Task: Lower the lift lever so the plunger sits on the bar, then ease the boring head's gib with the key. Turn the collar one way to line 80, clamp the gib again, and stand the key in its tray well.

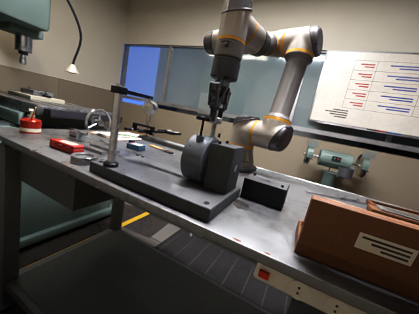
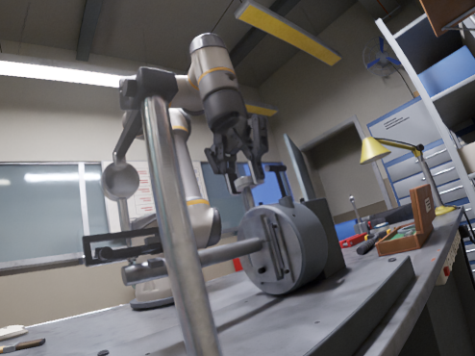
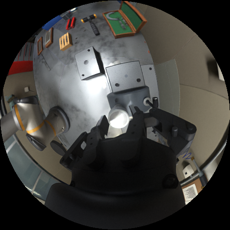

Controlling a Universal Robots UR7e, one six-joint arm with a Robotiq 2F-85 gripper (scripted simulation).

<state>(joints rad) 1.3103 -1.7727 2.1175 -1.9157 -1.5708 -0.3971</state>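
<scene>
My gripper (image 1: 216, 119) (image 2: 245, 182) (image 3: 118, 125) stands open directly above the boring head (image 1: 199, 159) (image 2: 283, 247), its fingers on either side of the pale collar knob (image 3: 118, 118) (image 2: 245, 185) on top, holding nothing. The black hex key (image 1: 202, 125) (image 2: 280, 180) (image 3: 152, 101) stands upright in the head beside the collar. The boring bar (image 2: 226, 252) sticks out of the head's face toward the gauge stand (image 1: 115, 125) (image 2: 173, 231). The dial gauge (image 2: 119, 180) hangs from the stand's arm; I cannot tell whether its plunger touches the bar.
The black tray block (image 1: 264, 192) (image 3: 87, 63) sits on the bench just beyond the base plate (image 1: 162, 182). A wooden case (image 1: 358, 243) lies near the bench's front edge, and a red box (image 1: 66, 145) and small tools lie past the stand.
</scene>
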